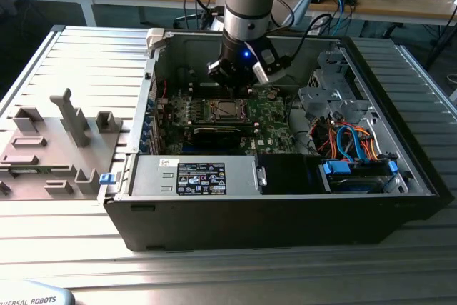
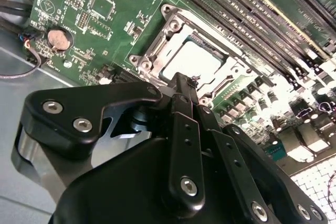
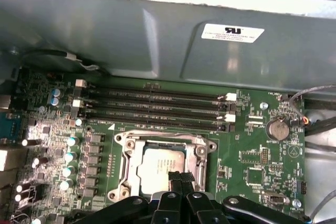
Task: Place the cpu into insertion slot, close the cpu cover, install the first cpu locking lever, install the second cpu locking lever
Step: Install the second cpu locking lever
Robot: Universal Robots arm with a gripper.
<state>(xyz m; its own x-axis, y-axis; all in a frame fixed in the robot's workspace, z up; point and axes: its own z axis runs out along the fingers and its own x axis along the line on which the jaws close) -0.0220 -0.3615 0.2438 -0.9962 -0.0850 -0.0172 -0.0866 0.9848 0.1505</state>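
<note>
In the exterior view, an open black computer case [image 1: 285,212] lies on a ribbed grey metal table [image 1: 86,55], and the arm comes down from the top centre of the frame, with the gripper [image 1: 239,83] hanging just above the green circuit board [image 1: 275,116]. The cpu [image 1: 227,111], a flat square chip with a dull silver-grey top, already sits in the insertion slot [image 1: 227,121] near the middle of the board. In both wrist views the chip [image 3: 157,167] shows as a smooth pale square inside the silvery metal frame of the cpu cover [image 3: 122,165], which lies flat around it with round screw bosses at its corners. The black matte fingers [image 2: 185,129] are pressed together into a narrow tip with nothing between them, and this tip stands at the edge of the socket [image 2: 157,51], beside the chip [image 2: 191,61]. Long dark memory slots [image 3: 157,108] run in parallel rows next to the socket, and a shiny round coin battery [image 3: 277,128] sits at the right of the first wrist view.
</note>
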